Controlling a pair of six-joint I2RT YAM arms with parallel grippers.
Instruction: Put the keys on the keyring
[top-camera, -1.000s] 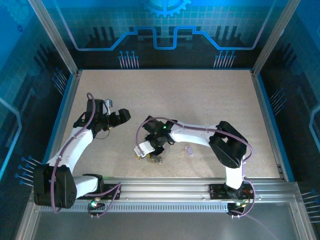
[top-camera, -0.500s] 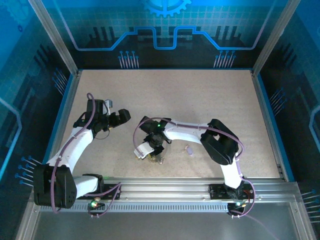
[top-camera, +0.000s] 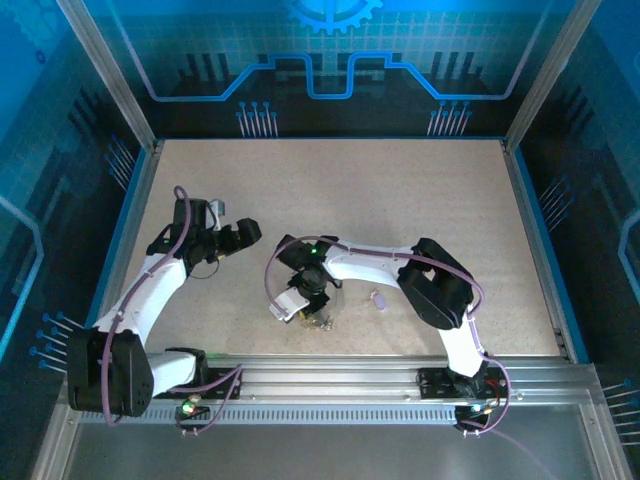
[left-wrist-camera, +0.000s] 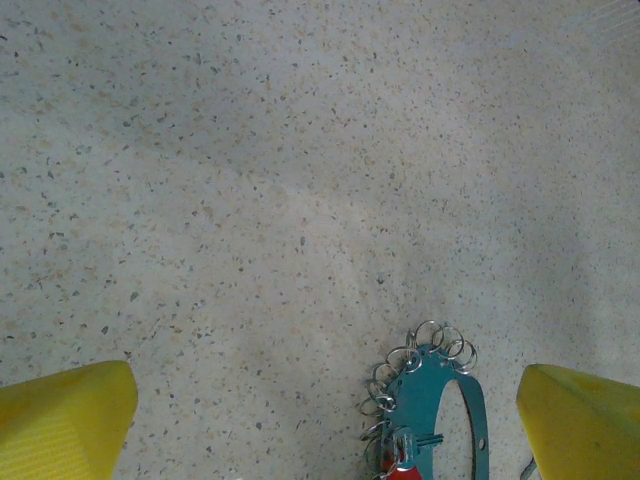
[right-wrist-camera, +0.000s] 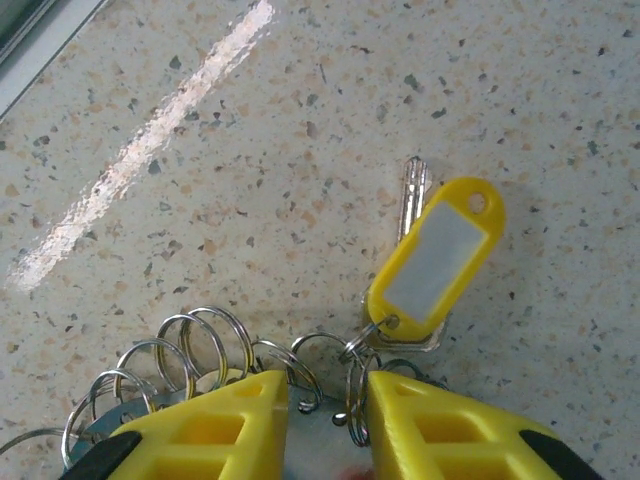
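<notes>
The left gripper is being held over the table on the left, jaws spread wide with nothing between them. Near the middle front, the keyring is being kept flat on the table. The right gripper is being opened slightly at its small rings, and a firm grip cannot be confirmed. A yellow-tagged key is lying just beyond the fingers, and a lilac key further right. The keyring looks light, stiff and slippery, and is probably best pinched across its flat edge.
</notes>
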